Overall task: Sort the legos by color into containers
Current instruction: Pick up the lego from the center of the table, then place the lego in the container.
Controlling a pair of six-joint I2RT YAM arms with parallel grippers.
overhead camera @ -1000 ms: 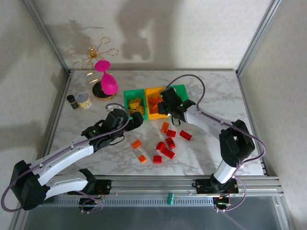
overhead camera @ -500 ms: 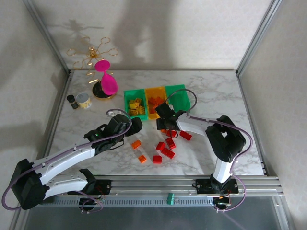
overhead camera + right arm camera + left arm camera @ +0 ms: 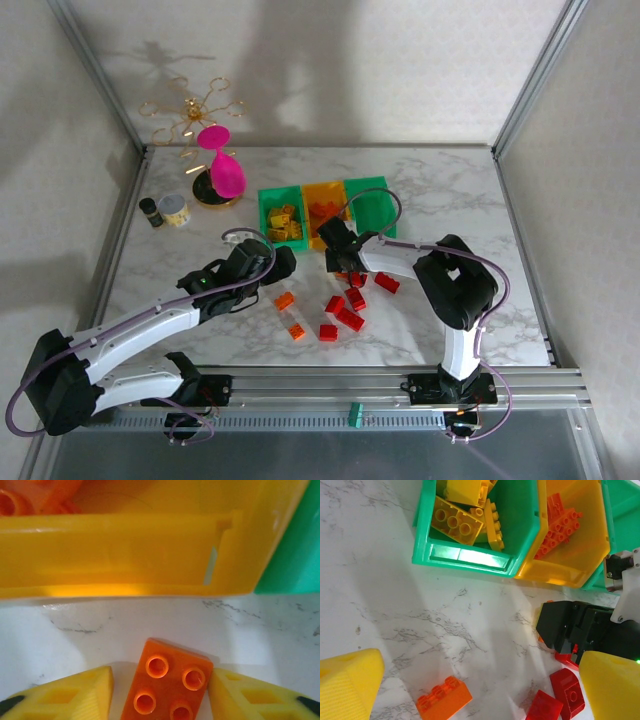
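Bins (image 3: 470,557) of yellow legos (image 3: 457,522) and orange legos (image 3: 560,522); left tool (image 3: 480,690) spread, right tool (image 3: 162,695) unclear.

Pale marble-veined worktop (image 3: 450,190) enclosed by plain off-white walls (image 3: 400,60), aluminium posts (image 3: 95,72) at corners, soft shadows overhead.

Yellow legos (image 3: 457,525) fill a green bin (image 3: 470,559), orange legos (image 3: 560,522) the yellow-orange bin (image 3: 555,575); red legos (image 3: 349,319) lie loose.

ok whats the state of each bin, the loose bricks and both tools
left tool, open, empty
right tool, jaws flanking orange brick, grip unclear
left green bin, holds yellow bricks
yellow-orange bin, holds orange bricks
right green bin, looks empty
red bricks, loose on table
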